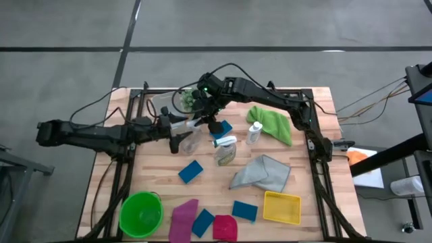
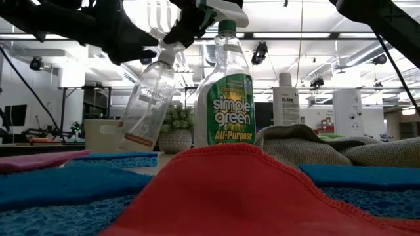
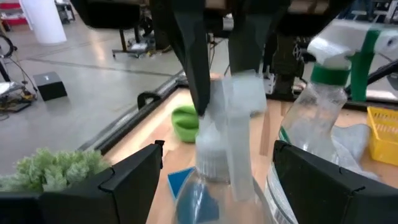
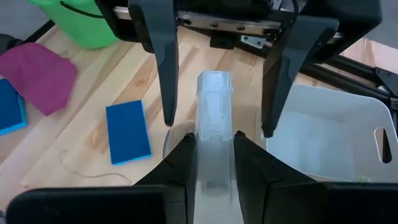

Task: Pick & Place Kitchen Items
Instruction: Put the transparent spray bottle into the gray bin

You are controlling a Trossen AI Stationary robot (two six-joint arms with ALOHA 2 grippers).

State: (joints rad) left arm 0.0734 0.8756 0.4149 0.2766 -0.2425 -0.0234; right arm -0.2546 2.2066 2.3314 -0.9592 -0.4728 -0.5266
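The right gripper [image 4: 211, 146] is nipped narrowly onto the white trigger head of a clear, empty plastic spray bottle [image 2: 146, 98], holding it tilted, its base down by the wooden slat table [image 1: 155, 179]. In the right wrist view the head sits squarely between the two dark fingers [image 4: 180, 162], which press on either side of it.

The left gripper [image 3: 211, 168] stands wide open around the same bottle's neck — its two fingers flank the neck with a clear gap on each side, touching nothing as far as the wrist view shows. In the high view both grippers meet over the bottle at the table's middle, the left arm reaching in from the left edge, the right arm from the right edge.

Just beside the held bottle stands an upright spray bottle with a green "Simple Green" label [image 2: 226, 98], and a small white bottle with a white cap [image 1: 254, 133] stands near a crumpled green cloth [image 1: 273, 123]. A grey cloth [image 1: 263, 174] lies nearer the front, with flat blue rectangular sponges [image 1: 190, 171] scattered about it.

Along the front edge sit a round green bucket [image 1: 142, 214], a pink cloth [image 1: 182, 217], a red cloth [image 1: 225, 228] and a yellow rectangular basket [image 1: 281, 207]. A white bin [image 4: 323, 143] lies under the right gripper's far side — close to a small spiky green plant [image 2: 176, 121].
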